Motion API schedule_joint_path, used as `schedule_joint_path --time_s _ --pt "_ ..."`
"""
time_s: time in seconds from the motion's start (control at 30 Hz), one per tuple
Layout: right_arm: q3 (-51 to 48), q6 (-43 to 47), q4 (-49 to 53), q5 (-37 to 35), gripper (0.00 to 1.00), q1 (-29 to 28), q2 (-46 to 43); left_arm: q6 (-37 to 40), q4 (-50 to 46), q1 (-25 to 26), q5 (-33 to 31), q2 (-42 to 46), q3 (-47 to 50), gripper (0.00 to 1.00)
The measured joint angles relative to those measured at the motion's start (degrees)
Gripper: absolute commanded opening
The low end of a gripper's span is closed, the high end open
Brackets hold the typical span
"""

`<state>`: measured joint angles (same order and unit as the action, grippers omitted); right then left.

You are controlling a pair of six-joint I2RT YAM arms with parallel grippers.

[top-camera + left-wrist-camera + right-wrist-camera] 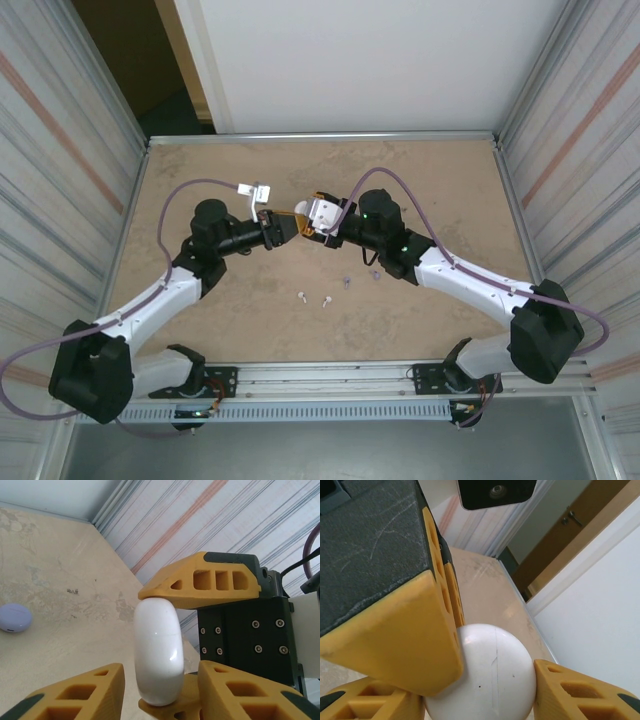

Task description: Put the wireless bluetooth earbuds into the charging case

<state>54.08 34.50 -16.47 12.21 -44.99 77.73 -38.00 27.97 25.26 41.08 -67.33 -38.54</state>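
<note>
Tan table (200, 170), seemingly four tiny earbuds (325, 300)

No writing, label, brand name, number or sign can be read anywhere in these views.

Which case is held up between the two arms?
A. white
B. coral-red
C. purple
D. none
A: the white case sits pinched between the yellow fingers of the right gripper, while a purple case lies on the table.

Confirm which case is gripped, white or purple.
The white case, clamped in the right gripper; the purple case lies loose on the table.
</note>
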Motion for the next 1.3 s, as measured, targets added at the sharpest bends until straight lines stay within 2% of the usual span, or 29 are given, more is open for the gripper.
schedule_joint_path --time_s 0.23,0.43,0.73,0.8,1.03,1.3 --pt "0.0 0.0 0.2 0.1 0.51 0.0 0.0 -0.2 0.6 0.2 -0.2 -0.6 -0.2 0.24" --pt "0.0 0.0 0.5 0.0 0.53 0.0 0.0 -0.2 0.6 0.2 -0.2 -0.6 -0.2 0.16" --pt "0.0 -1.5 2.0 2.9 0.70 0.5 -1.3 1.3 3.5 0.4 0.0 -0.4 0.9 0.06" --pt "0.0 -2.3 2.8 3.9 0.72 0.7 -2.0 2.3 4.8 0.4 0.0 -0.1 1.5 0.00" --pt "-2.8 -6.5 3.6 6.1 0.78 2.1 -7.9 6.1 10.6 0.4 -0.9 1.0 5.2 0.00" --pt "-6.2 -17.9 4.5 15.0 0.80 9.3 -14.0 10.8 21.0 0.4 -0.9 1.0 8.4 0.00"
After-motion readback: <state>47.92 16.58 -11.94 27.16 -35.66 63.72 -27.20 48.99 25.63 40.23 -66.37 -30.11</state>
